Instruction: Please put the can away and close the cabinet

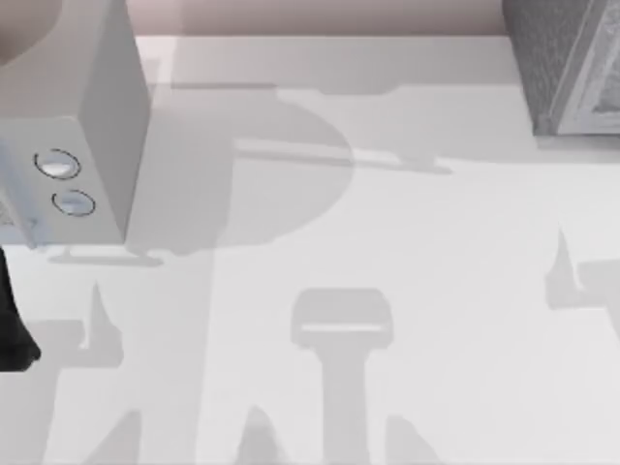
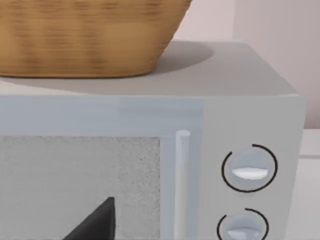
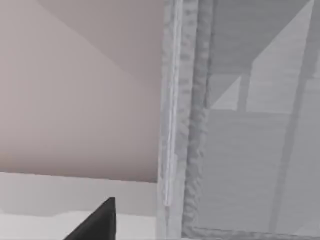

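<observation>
The can is out of view. The cabinet (image 1: 562, 68) is a grey speckled box at the table's back right corner. In the right wrist view its front frame (image 3: 175, 115) and pale inner panels stand close ahead, and I cannot tell how its door stands. A dark part of my right gripper (image 3: 97, 222) shows low in that view, just short of the cabinet. My left arm (image 1: 12, 325) is at the table's left edge, in front of the microwave. A dark part of my left gripper (image 2: 97, 222) points at the microwave door.
A pale grey microwave (image 1: 92, 126) with two round dials (image 2: 249, 169) stands at the back left. A woven wicker basket (image 2: 85, 35) sits on top of it. The white table (image 1: 387, 242) stretches between microwave and cabinet.
</observation>
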